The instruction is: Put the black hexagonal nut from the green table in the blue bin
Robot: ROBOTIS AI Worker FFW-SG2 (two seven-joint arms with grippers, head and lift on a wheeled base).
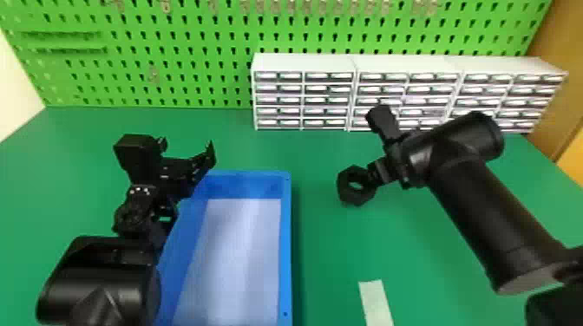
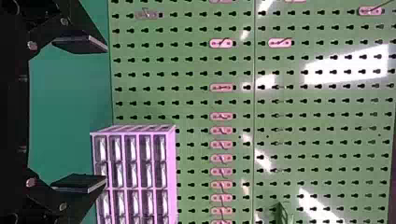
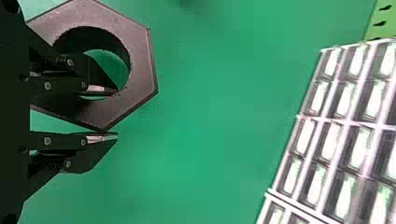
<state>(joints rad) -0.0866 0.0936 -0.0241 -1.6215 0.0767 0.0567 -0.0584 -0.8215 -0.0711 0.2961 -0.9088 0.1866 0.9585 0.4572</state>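
You've got the black hexagonal nut (image 1: 345,189) in the right gripper (image 1: 375,173), out over the green table (image 1: 325,260), to the right of the bin and apart from it. Right fingers pinch one side of the nut's ring: one finger through the hole, the other against the outer edge. Left gripper (image 1: 187,148) is empty, fingers spread wide, by the far left corner of the blue bin (image 1: 286,242). Watch that left arm: it hides much of the bin's left rim from your head view. Bin has a pale floor, blue walls; right rim is in full sight, near end runs off the bottom edge.

Other stuff: white strip (image 1: 375,299) lying on the table, right of the bin, toward you. White drawer cabinets (image 1: 303,63) stand in a row at the back, small drawers with clear fronts; the right arm covers part of them in the head view.

Surface is plain green, wide. Behind it, a green pegboard (image 1: 173,39) with keyhole slots, small metal hooks (image 1: 166,6) along the top, glare patches on it in the left wrist view. Pale wall (image 1: 15,95) at far left, brown panel (image 1: 559,86) at far right.
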